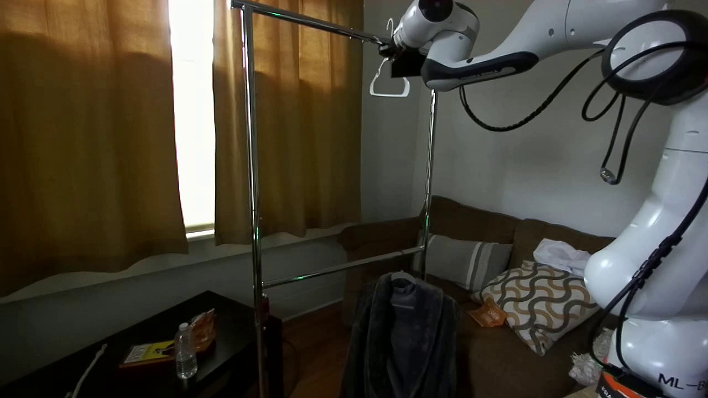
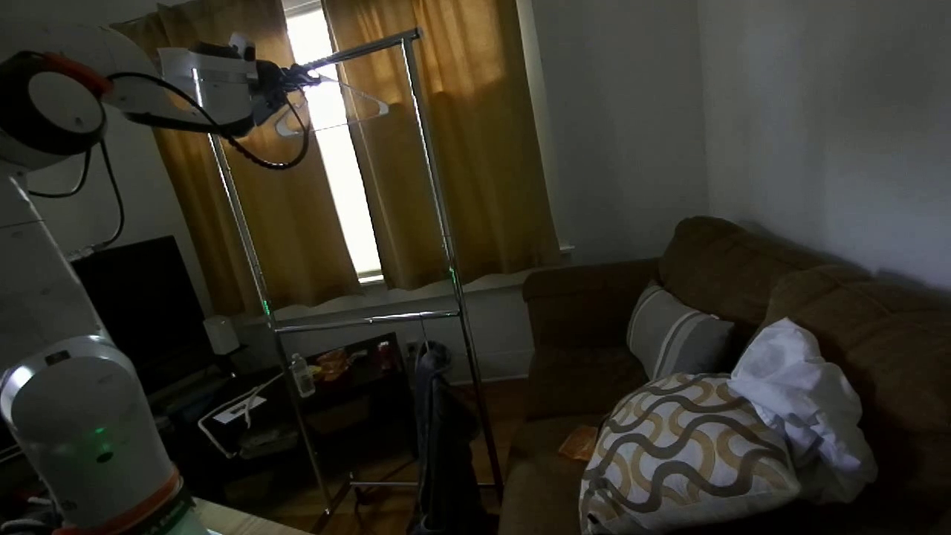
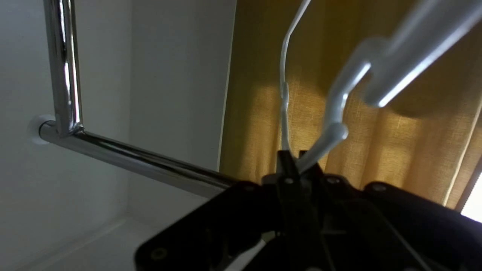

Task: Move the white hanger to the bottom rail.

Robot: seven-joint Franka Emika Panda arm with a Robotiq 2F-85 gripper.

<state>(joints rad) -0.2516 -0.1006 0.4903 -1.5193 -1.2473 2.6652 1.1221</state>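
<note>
The white hanger (image 1: 389,95) is high up by the rack's top bar, hook upward; it also shows in an exterior view (image 2: 383,109) and in the wrist view (image 3: 333,109). My gripper (image 1: 385,48) is shut on it near its neck; its fingertips also show in an exterior view (image 2: 312,76) and in the wrist view (image 3: 294,154). Whether the hook is around the top bar or free of it I cannot tell. The bottom rail (image 1: 343,266) runs across the rack at mid-height, far below my gripper, also in an exterior view (image 2: 371,319); it is not in the wrist view.
The rack's top bar (image 1: 310,21) is right beside my gripper, also in the wrist view (image 3: 150,162). A dark robe (image 1: 401,337) hangs from the bottom rail. A sofa (image 2: 594,297) with pillows stands beside the rack. A dark table (image 1: 221,309) holds a bottle.
</note>
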